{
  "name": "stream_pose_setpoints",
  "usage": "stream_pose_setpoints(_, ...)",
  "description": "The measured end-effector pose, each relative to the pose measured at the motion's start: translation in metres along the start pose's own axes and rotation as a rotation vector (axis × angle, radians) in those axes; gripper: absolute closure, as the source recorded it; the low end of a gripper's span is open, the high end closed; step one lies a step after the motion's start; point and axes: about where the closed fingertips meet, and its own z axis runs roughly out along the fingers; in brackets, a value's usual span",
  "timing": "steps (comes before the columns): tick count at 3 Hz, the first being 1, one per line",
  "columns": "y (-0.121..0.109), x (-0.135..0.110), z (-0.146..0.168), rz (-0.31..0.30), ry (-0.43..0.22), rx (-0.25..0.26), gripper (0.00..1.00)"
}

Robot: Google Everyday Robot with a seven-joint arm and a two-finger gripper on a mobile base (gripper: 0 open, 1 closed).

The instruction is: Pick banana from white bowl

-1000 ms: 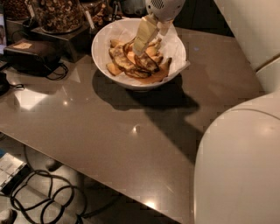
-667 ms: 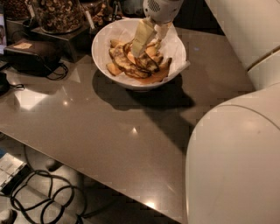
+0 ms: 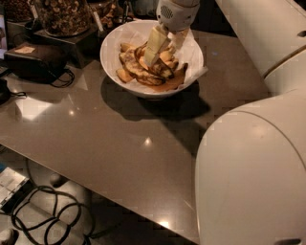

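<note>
The round, deep, glossy white bowl (image 3: 111, 67) stands near the far edge of the brown-grey tabletop (image 3: 119, 143), about the middle of that edge. The robot's white two-finger pincer (image 3: 161, 55) reaches down into it from above. Its two pale fingers are apart, so it is open and has no hold of anything. I cannot tell if a finger already touches the fruit.

The curved, pale yellow banana with brown speckles (image 3: 167, 58) lies in the far half of the bowl, and I judge it is the piece between the fingers.

For a good grasp, I think the pincer should go lower until the fingers stand on both sides of this banana, across its narrow width, and then close gently, because overripe fruit is soft. After that it should lift straight up. The risks are to catch the crinkled white paper lining (image 3: 193, 57) or a darker neighbour.

The bowl holds several bananas on the paper. A heavily brown-streaked banana (image 3: 136, 71) lies in the near left part, touching the others.

At the far left corner a glass jar of brown nuts (image 3: 62, 14) stands on a dark base.
</note>
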Motion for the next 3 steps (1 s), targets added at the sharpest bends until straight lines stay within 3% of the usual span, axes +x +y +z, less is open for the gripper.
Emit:
stream_pose_setpoints(1,-0.0010,0.0002,0.0054,0.021,0.012,-0.003,0.34)
stream_pose_setpoints(2,-0.0013,-0.0018,0.0083,0.028,0.020,0.001,0.32)
stream_pose_setpoints(3,0.0005,-0.0041,0.0105,0.023,0.025,0.000,0.39)
